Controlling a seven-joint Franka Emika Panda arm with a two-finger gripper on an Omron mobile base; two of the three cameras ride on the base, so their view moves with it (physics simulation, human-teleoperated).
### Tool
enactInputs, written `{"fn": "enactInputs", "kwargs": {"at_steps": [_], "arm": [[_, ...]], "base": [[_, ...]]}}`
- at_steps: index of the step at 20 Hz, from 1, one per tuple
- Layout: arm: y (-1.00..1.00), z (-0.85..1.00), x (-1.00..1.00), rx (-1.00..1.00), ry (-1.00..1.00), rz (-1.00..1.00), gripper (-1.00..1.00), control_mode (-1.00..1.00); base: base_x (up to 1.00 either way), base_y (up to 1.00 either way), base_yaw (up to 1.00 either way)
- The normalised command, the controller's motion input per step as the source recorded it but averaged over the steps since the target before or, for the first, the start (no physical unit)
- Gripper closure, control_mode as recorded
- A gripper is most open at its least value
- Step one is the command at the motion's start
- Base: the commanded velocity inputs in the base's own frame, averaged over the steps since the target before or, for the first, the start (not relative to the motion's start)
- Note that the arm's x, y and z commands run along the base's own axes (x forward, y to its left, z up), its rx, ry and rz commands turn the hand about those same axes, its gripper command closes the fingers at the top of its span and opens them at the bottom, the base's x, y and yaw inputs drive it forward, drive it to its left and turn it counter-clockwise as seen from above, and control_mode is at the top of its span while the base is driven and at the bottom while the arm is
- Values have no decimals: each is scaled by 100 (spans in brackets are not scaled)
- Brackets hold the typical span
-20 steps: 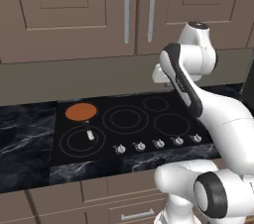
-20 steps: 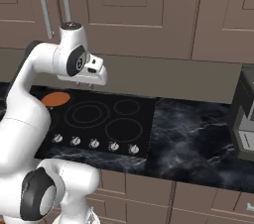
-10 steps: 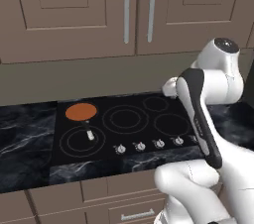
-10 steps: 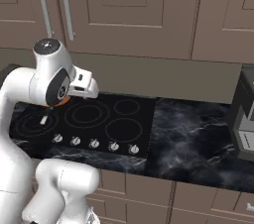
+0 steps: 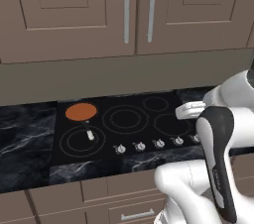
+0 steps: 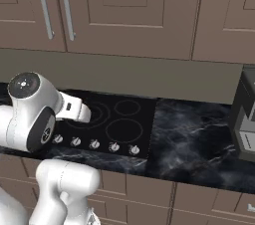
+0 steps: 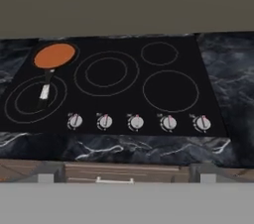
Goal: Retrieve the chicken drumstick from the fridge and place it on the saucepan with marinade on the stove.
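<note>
Jaws apart, holding nothing; saucepan with marinade (image 7: 54,55) on stove (image 7: 171,91) back corner; no legible writing.

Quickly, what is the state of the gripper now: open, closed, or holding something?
Gripper: open, holding nothing.

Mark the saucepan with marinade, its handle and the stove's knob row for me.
saucepan with marinade (image 7: 54,55), hand view, on the orange contents.
saucepan handle (image 7: 44,90), hand view, on its silver stretch.
knob row (image 7: 136,122), hand view, on the middle knob.
</note>
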Motion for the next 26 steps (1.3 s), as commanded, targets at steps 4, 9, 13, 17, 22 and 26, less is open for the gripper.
{"fn": "enactInputs", "kwargs": {"at_steps": [4, 9, 13, 17, 22, 26], "arm": [[0, -8, -76, 0, -4, 0, -100, -100], [0, -5, -47, 0, -1, 0, -100, -100], [0, 0, -6, 0, 0, 0, -100, 100], [0, 0, 0, 0, 0, 0, -100, 100], [0, 0, 0, 0, 0, 0, -100, 100], [0, 0, 0, 0, 0, 0, -100, 100]], "base": [[0, 0, 0], [0, 0, 0], [0, 0, 0], [-17, 0, 0], [-69, 0, 0], [-60, 0, 2]]}}
